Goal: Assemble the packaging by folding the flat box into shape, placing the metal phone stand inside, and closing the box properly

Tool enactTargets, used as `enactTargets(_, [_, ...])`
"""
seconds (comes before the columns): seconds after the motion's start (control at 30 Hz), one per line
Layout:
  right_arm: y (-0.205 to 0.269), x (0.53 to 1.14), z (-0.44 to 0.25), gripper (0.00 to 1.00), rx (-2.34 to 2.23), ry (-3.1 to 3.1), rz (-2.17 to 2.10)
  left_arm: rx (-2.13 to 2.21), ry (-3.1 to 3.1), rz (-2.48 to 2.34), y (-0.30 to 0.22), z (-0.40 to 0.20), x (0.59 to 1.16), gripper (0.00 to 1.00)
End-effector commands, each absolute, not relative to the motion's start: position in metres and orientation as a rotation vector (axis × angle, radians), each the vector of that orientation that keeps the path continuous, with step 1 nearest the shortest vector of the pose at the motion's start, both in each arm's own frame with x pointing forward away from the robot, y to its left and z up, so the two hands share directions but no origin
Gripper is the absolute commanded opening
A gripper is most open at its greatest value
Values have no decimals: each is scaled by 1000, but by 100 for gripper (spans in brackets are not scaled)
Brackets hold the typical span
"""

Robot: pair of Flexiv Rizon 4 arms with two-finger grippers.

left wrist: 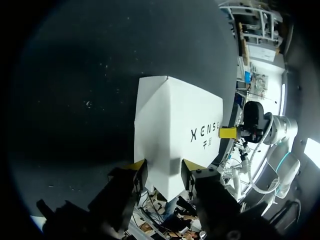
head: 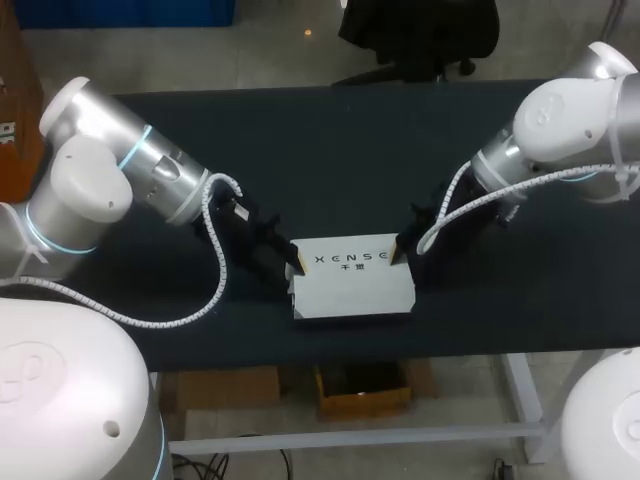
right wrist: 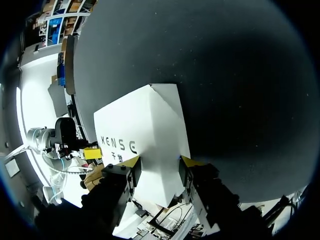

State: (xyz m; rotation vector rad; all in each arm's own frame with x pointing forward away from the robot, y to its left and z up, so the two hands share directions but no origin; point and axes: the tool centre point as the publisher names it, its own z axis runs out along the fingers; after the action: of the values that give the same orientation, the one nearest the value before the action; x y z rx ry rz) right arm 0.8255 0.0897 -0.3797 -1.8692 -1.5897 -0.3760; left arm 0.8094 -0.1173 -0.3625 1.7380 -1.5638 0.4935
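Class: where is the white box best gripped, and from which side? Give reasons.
Grip the white box at a short end, coming from that end: it lies low and wide, but each end narrows enough, as the left tool and right tool show.

The box (head: 352,282) is white with dark lettering; the counter (head: 340,140) is black; the left gripper (left wrist: 164,167) and right gripper (right wrist: 161,162) are black with yellow tips.

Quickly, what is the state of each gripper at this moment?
Left gripper: closed on one end of the white box.
Right gripper: closed on the opposite end of the white box.
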Motion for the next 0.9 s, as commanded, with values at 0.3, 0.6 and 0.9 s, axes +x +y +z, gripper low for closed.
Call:
enactTargets(0.3, [93, 836, -378, 47, -1865, -1542, -302, 1722, -1541, 454, -120, -360, 817, 44])
enactTargets(0.6, [94, 837, -374, 47, -1867, -1518, -269, 1724, -1533, 437, -120, -358, 816, 44])
enactTargets(0.9, [97, 838, -371, 47, -1871, -1485, -228, 1725, -1517, 426, -119, -354, 817, 46])
